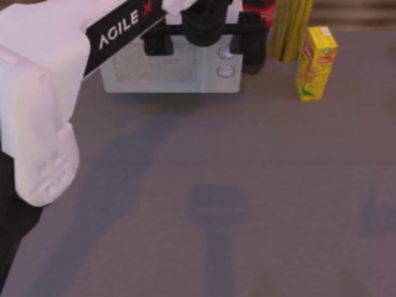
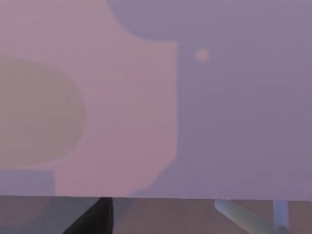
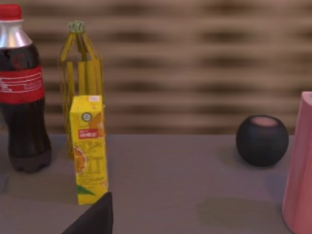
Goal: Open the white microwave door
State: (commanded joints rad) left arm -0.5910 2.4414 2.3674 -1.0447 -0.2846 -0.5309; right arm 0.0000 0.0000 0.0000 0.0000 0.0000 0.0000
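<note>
The microwave [image 1: 170, 68] stands at the back of the table, left of centre. Its white door [image 1: 154, 67] with the grey mesh window lies flat against the front, next to two silver knobs [image 1: 226, 62]. My left arm reaches across from the left, and its left gripper [image 1: 201, 43] hangs over the microwave's top front edge. Its black fingers [image 1: 154, 42] are spread wide with nothing held. The left wrist view is filled by a close pale surface, with one dark fingertip [image 2: 97, 217] at the edge. My right gripper is outside the top view; only one fingertip [image 3: 95, 219] shows.
A cola bottle [image 1: 255, 25] and a tall yellow-green bottle [image 1: 291, 28] stand just right of the microwave. A yellow juice carton [image 1: 316, 62] is further right. A dark ball [image 3: 262, 140] and a pink object [image 3: 298, 165] appear in the right wrist view.
</note>
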